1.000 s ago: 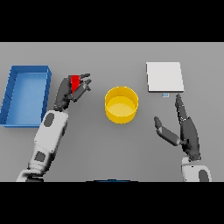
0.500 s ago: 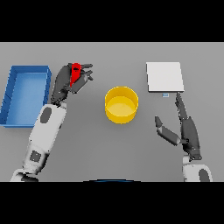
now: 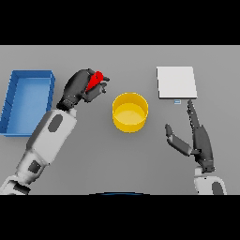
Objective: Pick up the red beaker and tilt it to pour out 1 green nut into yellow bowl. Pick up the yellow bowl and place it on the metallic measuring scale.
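Beaker gripped, left of the bowl.
Your left hand (image 3: 79, 89) has its fingers wrapped around the red beaker (image 3: 96, 79), tilted toward the yellow bowl (image 3: 130, 111). Your right hand (image 3: 199, 140) rests with fingers released, below the scale (image 3: 176, 82).

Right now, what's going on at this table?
The left hand is curled round the small red beaker, holding it to the left of the round yellow bowl, not over it. The bowl looks empty and sits mid-table, not on the flat metallic measuring scale at the far right. The right hand rests open below the scale. A blue rectangular bin sits at the left edge.
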